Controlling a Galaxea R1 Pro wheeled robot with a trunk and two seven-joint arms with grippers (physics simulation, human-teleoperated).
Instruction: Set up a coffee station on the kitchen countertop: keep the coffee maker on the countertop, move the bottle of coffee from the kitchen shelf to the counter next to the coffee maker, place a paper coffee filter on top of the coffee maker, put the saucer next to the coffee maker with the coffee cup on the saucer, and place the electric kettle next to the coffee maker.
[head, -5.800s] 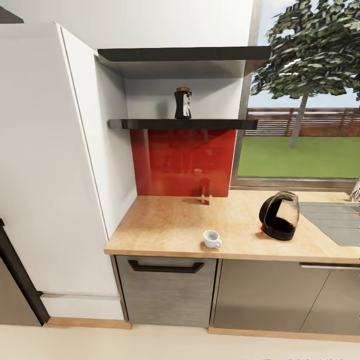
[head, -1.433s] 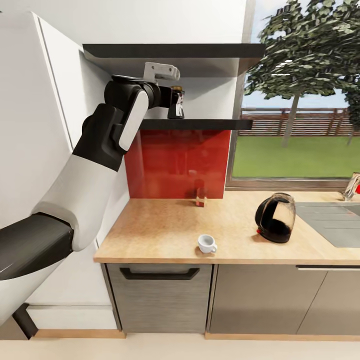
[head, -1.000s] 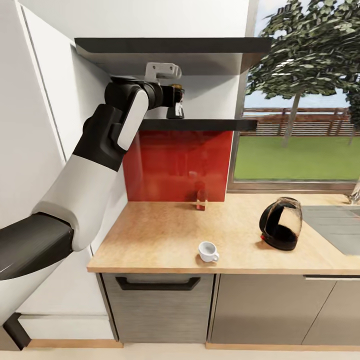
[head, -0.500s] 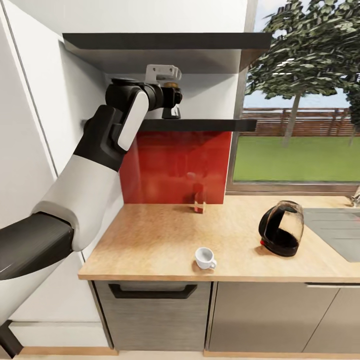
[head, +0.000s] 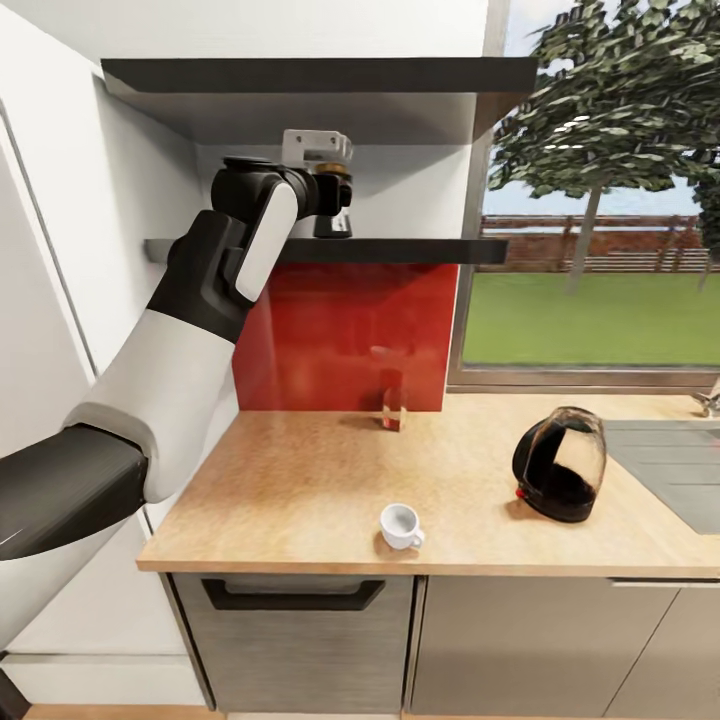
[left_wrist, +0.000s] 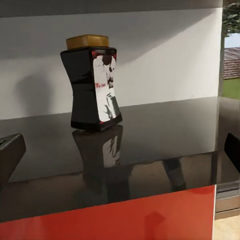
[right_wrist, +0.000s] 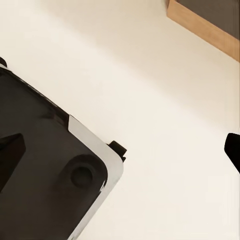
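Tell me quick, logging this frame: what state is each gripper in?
Left gripper: open, empty, facing the bottle of coffee.
Right gripper: open, empty.

Home kitchen, wood-look countertop (head: 300, 480) over grey cabinets (head: 510, 640), red splashback (head: 345, 335), sink (head: 665, 455), garden window (head: 590, 290)
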